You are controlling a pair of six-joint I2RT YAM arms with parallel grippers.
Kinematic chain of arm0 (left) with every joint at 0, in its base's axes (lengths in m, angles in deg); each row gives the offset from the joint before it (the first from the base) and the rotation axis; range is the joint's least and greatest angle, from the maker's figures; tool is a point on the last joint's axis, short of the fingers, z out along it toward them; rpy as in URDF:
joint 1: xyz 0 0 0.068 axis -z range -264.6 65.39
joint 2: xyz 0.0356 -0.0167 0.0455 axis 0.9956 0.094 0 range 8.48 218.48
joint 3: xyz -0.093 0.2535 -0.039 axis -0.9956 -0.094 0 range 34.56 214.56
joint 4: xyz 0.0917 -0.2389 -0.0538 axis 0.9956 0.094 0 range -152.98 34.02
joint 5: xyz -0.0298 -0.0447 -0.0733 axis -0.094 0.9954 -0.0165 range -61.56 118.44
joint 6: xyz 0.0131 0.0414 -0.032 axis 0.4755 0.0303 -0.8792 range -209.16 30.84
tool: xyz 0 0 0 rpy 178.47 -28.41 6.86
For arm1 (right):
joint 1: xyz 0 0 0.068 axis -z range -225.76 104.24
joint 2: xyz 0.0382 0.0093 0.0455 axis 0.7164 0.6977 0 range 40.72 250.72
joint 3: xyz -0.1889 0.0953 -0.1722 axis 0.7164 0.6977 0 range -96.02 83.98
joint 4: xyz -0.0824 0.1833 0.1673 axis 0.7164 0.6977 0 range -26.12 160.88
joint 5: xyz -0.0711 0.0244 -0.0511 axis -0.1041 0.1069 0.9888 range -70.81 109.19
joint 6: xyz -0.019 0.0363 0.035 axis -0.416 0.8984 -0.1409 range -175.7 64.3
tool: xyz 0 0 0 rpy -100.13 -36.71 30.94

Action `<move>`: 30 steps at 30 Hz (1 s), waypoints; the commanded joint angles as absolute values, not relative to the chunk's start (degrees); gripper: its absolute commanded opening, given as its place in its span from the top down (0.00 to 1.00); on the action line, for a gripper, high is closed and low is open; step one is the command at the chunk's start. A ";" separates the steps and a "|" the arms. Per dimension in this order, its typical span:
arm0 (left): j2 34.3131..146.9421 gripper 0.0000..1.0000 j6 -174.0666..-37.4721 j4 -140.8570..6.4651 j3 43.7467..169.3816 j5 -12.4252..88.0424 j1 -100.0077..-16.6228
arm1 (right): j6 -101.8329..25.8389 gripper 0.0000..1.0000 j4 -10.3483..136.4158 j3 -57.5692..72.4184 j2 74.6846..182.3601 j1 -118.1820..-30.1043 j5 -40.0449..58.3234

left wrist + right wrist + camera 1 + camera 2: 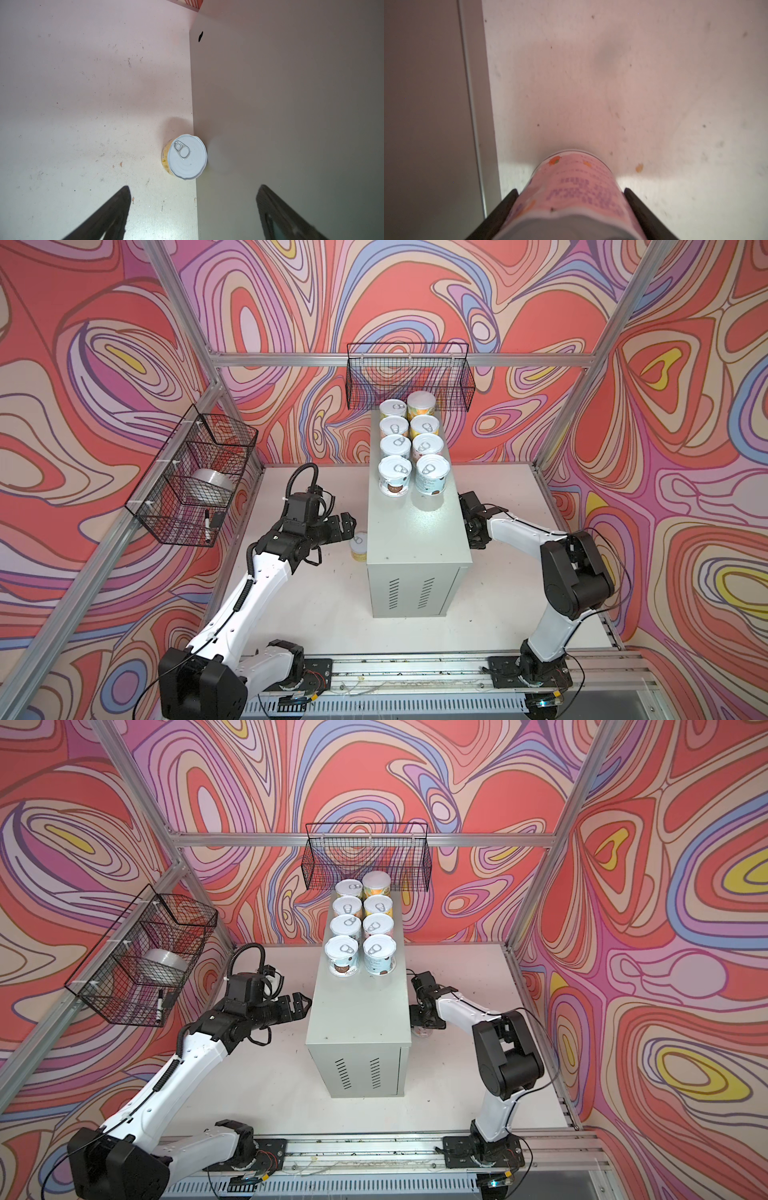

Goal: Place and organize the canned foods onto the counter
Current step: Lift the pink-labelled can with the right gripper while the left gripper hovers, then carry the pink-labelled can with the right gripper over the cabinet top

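The counter [415, 539] [357, 1019] is a tall pale grey cabinet standing mid-table. Several canned foods [395, 472] [341, 955] stand in two rows on its far end. A yellow-labelled can [358, 546] [187, 156] stands upright on the white tabletop against the counter's left side. My left gripper [347, 526] [301, 1006] [194, 187] hangs open just short of it, with nothing between its fingers. On the counter's right side, low by the tabletop, my right gripper [420, 1018] [571, 193] is shut on a pink-labelled can [571, 182]. In a top view the counter hides part of that gripper.
A black wire basket [187, 481] on the left frame rail holds a silvery tape roll [210, 485] and a marker [206, 524]. Another wire basket [409, 377] hangs on the back rail just behind the cans. The white tabletop [311, 605] surrounds the counter.
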State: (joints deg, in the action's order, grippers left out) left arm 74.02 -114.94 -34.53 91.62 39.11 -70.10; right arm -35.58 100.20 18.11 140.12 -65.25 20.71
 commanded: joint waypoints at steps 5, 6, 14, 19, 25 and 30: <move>71.04 0.06 -115.09 -34.50 90.09 40.65 -70.60 | -36.44 1.00 112.26 15.47 124.08 -65.36 18.44; 71.06 0.06 -114.93 -34.26 90.18 40.63 -70.56 | -36.58 1.00 114.41 14.53 122.29 -65.36 18.55; 71.08 0.07 -113.94 -32.61 90.81 39.78 -70.53 | -39.25 1.00 131.86 0.74 113.34 -65.36 22.53; 71.13 0.07 -113.68 -32.30 91.13 39.43 -70.45 | -39.88 1.00 140.07 -12.73 112.52 -66.06 23.30; 71.42 0.08 -113.19 -31.60 92.09 39.08 -70.43 | -39.58 1.00 146.89 -31.44 117.05 -73.61 25.19; 70.99 0.08 -113.24 -31.26 92.05 38.74 -70.36 | -39.44 1.00 149.02 -40.45 121.42 -79.77 26.70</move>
